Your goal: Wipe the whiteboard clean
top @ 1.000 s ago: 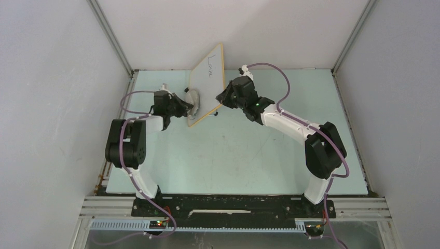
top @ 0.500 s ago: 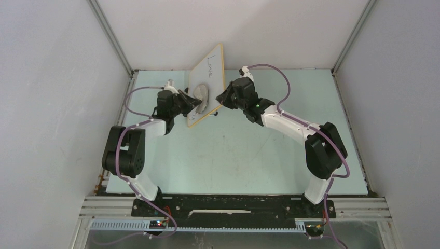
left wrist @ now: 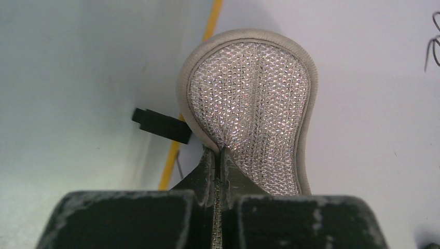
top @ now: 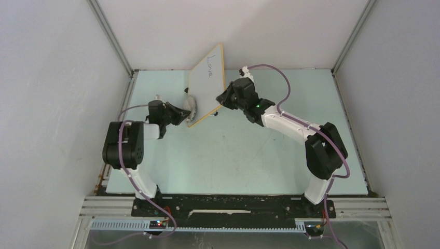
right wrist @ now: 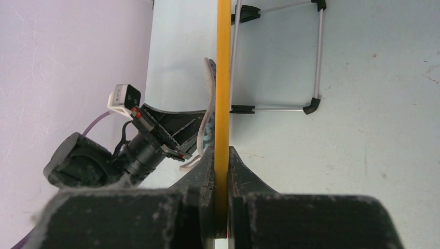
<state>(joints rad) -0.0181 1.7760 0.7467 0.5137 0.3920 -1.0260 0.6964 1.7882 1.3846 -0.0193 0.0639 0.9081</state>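
Note:
The whiteboard [top: 206, 88], white with a tan-orange frame, stands tilted at the back middle of the table, with dark handwriting near its upper end. My right gripper [top: 223, 98] is shut on its right frame edge [right wrist: 223, 78]. My left gripper [top: 182, 111] is shut on a grey oval cloth pad [top: 191, 104]. The pad lies against the board's white surface [left wrist: 373, 104] near the left frame edge [left wrist: 179, 150]. A bit of handwriting [left wrist: 431, 46] shows at the far right of the left wrist view.
The board's black foot [left wrist: 160, 124] sticks out left of the frame. Its wire stand with black feet [right wrist: 283, 57] rests on the pale green table [top: 233, 150] behind the board. Grey walls close in on three sides.
My left arm has drawn back to the left and lower, carrying the pad from the middle of the board down to its lower left edge. The right gripper and the board have not moved.

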